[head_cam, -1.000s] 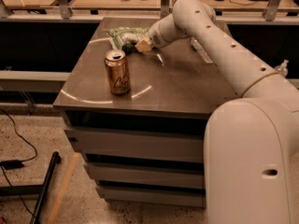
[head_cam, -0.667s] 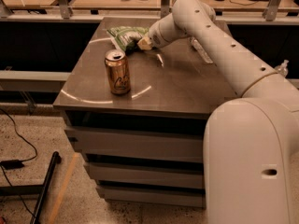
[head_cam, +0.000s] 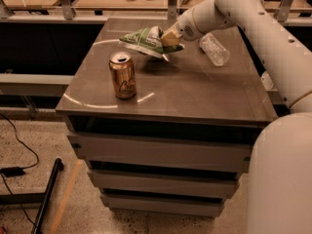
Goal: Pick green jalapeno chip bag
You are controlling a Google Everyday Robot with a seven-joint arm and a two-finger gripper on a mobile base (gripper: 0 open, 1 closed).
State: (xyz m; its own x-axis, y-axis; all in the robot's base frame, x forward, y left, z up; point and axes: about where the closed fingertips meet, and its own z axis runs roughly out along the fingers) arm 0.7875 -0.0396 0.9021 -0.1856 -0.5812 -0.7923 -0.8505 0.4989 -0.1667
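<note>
The green jalapeno chip bag (head_cam: 145, 41) is a crinkly light-green and white foil bag. It hangs in the air above the far middle of the table, with its shadow on the tabletop beneath it. My gripper (head_cam: 166, 39) is shut on the bag's right end and holds it off the surface. The white arm reaches in from the right.
A bronze soda can (head_cam: 122, 75) stands upright on the brown table (head_cam: 195, 96), in front and left of the bag. A clear plastic water bottle (head_cam: 213, 48) lies on its side at the far right. A cluttered bench runs behind the table. Drawer fronts sit below the tabletop.
The gripper has lifted the chip bag off the table; it was lying on the far surface before and now hangs above it.
</note>
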